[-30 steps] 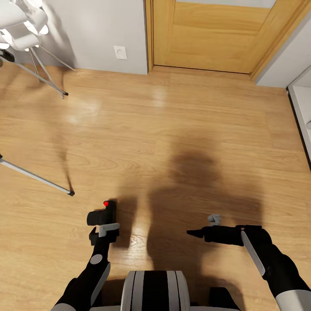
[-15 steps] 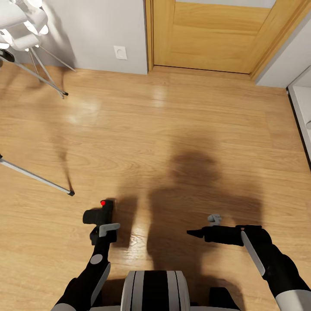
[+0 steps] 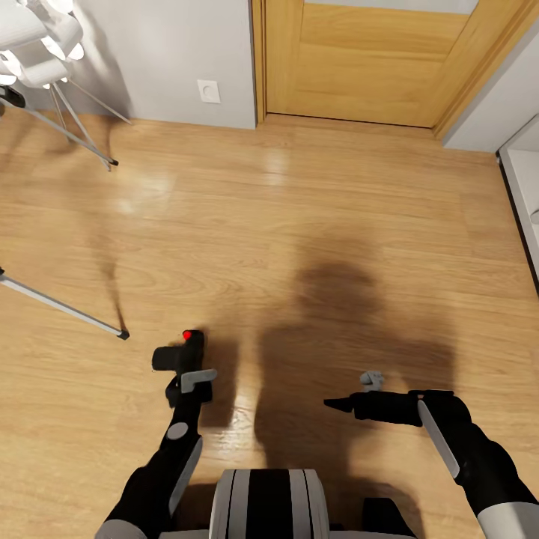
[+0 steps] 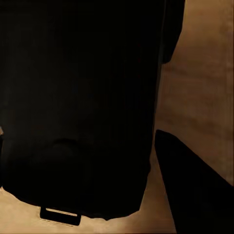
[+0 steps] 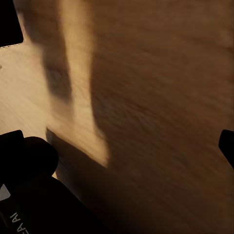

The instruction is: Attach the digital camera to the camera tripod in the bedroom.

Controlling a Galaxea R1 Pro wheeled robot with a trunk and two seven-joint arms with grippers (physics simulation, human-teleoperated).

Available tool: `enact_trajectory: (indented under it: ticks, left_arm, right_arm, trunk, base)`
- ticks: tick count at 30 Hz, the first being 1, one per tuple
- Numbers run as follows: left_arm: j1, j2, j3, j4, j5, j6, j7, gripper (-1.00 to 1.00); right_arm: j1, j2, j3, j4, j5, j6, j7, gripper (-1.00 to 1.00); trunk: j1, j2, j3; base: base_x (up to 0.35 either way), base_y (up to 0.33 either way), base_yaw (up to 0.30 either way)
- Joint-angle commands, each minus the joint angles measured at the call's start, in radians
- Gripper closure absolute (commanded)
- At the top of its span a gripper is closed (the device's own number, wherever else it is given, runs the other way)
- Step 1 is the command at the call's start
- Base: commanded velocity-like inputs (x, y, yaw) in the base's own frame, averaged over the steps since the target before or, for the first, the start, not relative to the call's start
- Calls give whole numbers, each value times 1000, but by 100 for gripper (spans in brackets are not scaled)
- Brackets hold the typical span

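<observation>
The digital camera (image 3: 178, 355), small and black with a red dot on top, is held well above the wood floor by my left gripper (image 3: 189, 372), which is shut on it. In the left wrist view the camera's dark body (image 4: 78, 107) looms close, with one finger (image 4: 195, 195) beside it. One silver leg of the camera tripod (image 3: 64, 307) with a black foot enters from the left edge, a short way left of the camera; its head is out of view. My right gripper (image 3: 350, 394) hangs open over the floor at lower right, holding nothing.
An oak door (image 3: 367, 60) stands shut in the far wall, with a wall socket (image 3: 209, 90) to its left. A white spiky lamp (image 3: 37, 45) on thin legs occupies the far left corner. White furniture (image 3: 524, 187) lines the right edge. Light wood floor (image 3: 299, 224) lies between.
My left gripper has carried the camera a little forward and slightly right. The right arm and the view have not moved.
</observation>
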Motion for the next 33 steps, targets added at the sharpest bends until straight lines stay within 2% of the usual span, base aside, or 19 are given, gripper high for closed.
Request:
enact_trajectory:
  ticks: [1,2,3,4,6,11,15,18,24,25,26,32,33]
  left_arm:
    - [0,-32,-4,-88,-1,120,6,100]
    - [1,-48,-8,-180,0,210,6,100]
    - [-1,-52,-13,-204,0,228,6,100]
    - [-2,-65,-64,-324,2,291,6,100]
    - [-2,-68,-102,-373,3,313,8,100]
    - [-2,-68,-138,-408,8,331,21,100]
    - [-2,-68,-150,-419,36,337,43,100]
    - [-2,-68,-156,-425,86,339,57,100]
    - [-2,-65,-158,-431,157,341,62,100]
    - [-2,-62,-158,-437,205,341,63,100]
    - [-2,-61,-157,-442,232,342,63,100]
    - [-2,-57,-154,-460,328,355,64,100]
    - [-2,-54,-154,-464,362,364,64,100]
  right_arm:
    - [0,-2,1,0,-6,6,-2,-100]
    - [0,-2,1,0,-6,7,-2,-100]
    - [0,-2,1,0,-6,7,-1,-100]
    - [0,-2,1,0,-7,8,-1,-100]
    - [0,-2,1,0,-7,8,-1,-100]
    - [0,-2,1,0,-7,9,0,-100]
    - [0,-2,1,0,-7,10,1,-100]
    - [0,-4,1,0,-7,10,2,-100]
    - [0,-5,-2,-1,-7,11,4,-100]
    - [0,-7,-4,-7,-10,14,5,-100]
    - [0,-7,-5,-8,-10,15,5,-100]
    - [-1,-7,-9,-21,-18,20,6,-100]
    - [-1,-7,-17,-32,-21,22,5,-100]
  trunk:
    - [0,0,0]
    - [0,0,0]
    - [0,0,0]
    - [0,0,0]
    - [0,0,0]
    - [0,0,0]
    - [-1,1,11]
    - [-3,1,23]
    - [-6,3,46]
    - [-6,3,50]
    - [-6,3,54]
    - [-9,4,77]
    - [-10,5,81]
  base:
    - [0,0,0]
    - [0,0,0]
    - [0,0,0]
    - [0,0,0]
    - [0,0,0]
    - [0,0,0]
    - [0,0,0]
    - [0,0,0]
    - [0,0,0]
    - [0,0,0]
    - [0,0,0]
    - [0,0,0]
    - [0,0,0]
